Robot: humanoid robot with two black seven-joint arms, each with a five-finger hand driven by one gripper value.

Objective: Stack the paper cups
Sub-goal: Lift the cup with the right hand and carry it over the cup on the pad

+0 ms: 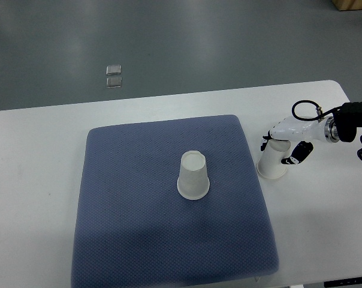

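White paper cup (272, 162) (upside down) gripped by right hand (287, 144), off the mat (139, 210).

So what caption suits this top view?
Robot's right hand grasps an upside-down paper cup beside a blue mat holding a second inverted cup.

white cups (193, 175), dotted blue mat (139, 198), white table (37, 156)

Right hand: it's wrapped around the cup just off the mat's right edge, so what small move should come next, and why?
Probably lift. The right hand grips a paper cup that looks to stand upside down on the table, while the other cup sits inverted on the blue mat, apart. Raising it clears the way to carry it over.
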